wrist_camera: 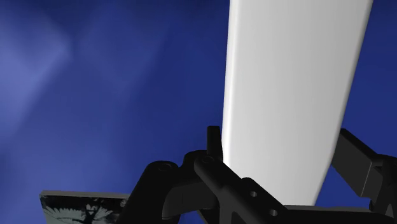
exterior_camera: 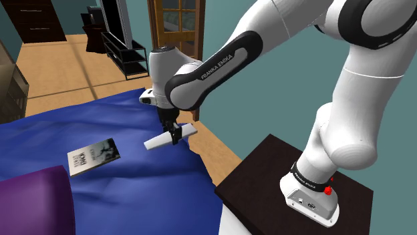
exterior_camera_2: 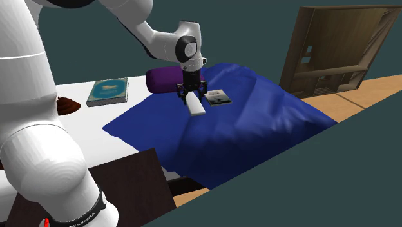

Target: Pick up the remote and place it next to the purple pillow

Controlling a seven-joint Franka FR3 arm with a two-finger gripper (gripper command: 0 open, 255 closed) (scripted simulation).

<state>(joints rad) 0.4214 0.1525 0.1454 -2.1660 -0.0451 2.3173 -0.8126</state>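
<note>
The end effector (exterior_camera: 175, 137) points down over the bed, its two black fingers (wrist_camera: 215, 159) closed on the narrow sides of the remote (exterior_camera: 160, 141), a plain white bar. The bar sticks out past both sides of the grip. In the wrist view it runs straight away from the fingers, with the blue cover (wrist_camera: 95, 83) behind it. I cannot tell whether it has cleared the cover.

In the shoulder view the cover's edge runs just to the right of the remote and drops toward the wooden floor (exterior_camera: 60, 73). The remote's right end reaches close to that edge. To the left the cover is open and rumpled. A grey printed booklet (exterior_camera: 93, 155) lies flat on it near the remote, apart from it. The purple pillow (exterior_camera: 33, 200) sits further toward the lower left corner, well apart from the end effector. The dark stand (exterior_camera: 267, 183) is at the lower right, beside the bed.

In the second exterior view the pillow lies just behind and left of the end effector, and the booklet lies to its right. Left of the cover, a teal book (exterior_camera_2: 108, 91) rests on a white surface (exterior_camera_2: 77, 119). A wooden cabinet (exterior_camera_2: 341, 51) stands beyond the bed at the right.
</note>
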